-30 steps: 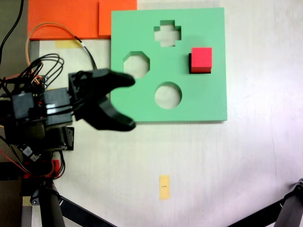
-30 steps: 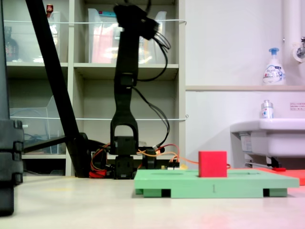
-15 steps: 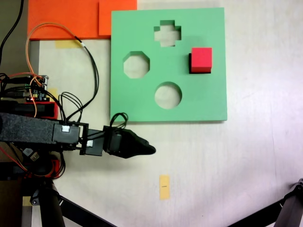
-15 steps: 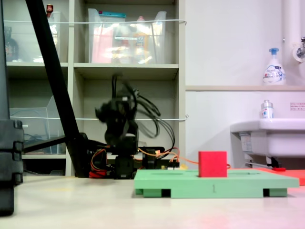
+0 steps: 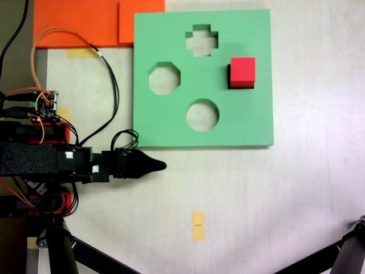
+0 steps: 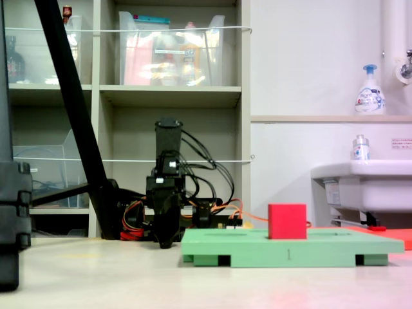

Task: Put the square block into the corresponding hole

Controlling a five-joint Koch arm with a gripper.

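First exterior view, looking straight down: the square block (image 5: 243, 71), a small bright red cube, was seen seated at the right of the green board (image 5: 251, 123) in the upper centre of the frame, standing proud of the surface with a dark edge of the corresponding hole (image 5: 229, 76) exposed along its left side. The cross-shaped cut-out (image 5: 201, 40), octagonal cut-out (image 5: 164, 78) and round cut-out (image 5: 202, 115) were left unfilled. The gripper (image 5: 153, 166) was laid low at the lower left of the frame, just below the board's bottom edge and well apart from the block, its jaws drawn together to a single point and nothing held. In the second exterior view the arm (image 6: 167, 187) was shown folded down at centre left, behind the board's left end, a posture judged to be one of rest, the block apparently delivered. A yellow paper tag (image 5: 197, 225) was seen lying untouched at lower centre.
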